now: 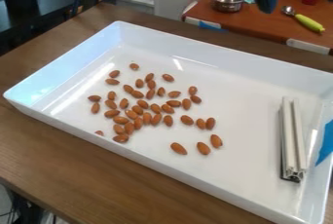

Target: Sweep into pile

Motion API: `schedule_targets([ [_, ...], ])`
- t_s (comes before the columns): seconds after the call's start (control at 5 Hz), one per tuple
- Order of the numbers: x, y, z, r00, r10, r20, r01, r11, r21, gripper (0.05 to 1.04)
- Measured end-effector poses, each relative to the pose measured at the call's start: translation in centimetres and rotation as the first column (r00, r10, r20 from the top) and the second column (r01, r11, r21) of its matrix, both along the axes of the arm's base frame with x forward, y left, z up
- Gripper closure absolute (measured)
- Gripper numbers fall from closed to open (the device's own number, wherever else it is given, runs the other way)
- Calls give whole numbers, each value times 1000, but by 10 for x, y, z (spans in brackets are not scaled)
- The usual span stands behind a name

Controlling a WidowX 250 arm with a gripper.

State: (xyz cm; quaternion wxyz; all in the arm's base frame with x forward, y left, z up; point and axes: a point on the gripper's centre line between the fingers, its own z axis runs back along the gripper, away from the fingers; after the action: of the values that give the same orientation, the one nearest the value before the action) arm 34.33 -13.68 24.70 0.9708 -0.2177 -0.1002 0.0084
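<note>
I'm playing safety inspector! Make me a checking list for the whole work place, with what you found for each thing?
Surface: brown wooden table with a big white tray on it.
Job's things: almonds scattered over the tray's left and middle, not in one tight pile; a pale ridged bar lies near the right end.
Clutter: metal bowl and green-handled spoon on the counter behind; blue patch by the tray's right side.
Gripper: at the top edge, open.
Cables: thin dark lines low on the left, can't tell what.
Surroundings: dark furniture at upper left.
</note>
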Motion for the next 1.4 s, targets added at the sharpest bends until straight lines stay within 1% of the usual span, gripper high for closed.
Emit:
schedule_targets([
  [0.2,0,0,-18,999,6,-54,-5,1000,14,84],
  [0.4,2,-9,-30,999,23,-31,-21,998,57,84],
  [0.6,-6,-37,-55,1000,16,8,-17,991,135,84],
  [0.8,-6,-56,-76,999,38,33,-43,982,184,84],
  [1.0,1,-67,-96,996,58,65,-71,971,227,84],
  [1.2,7,-69,-120,994,88,67,-103,956,273,84],
  [1.4,10,-65,-123,994,94,63,-108,954,279,84],
])
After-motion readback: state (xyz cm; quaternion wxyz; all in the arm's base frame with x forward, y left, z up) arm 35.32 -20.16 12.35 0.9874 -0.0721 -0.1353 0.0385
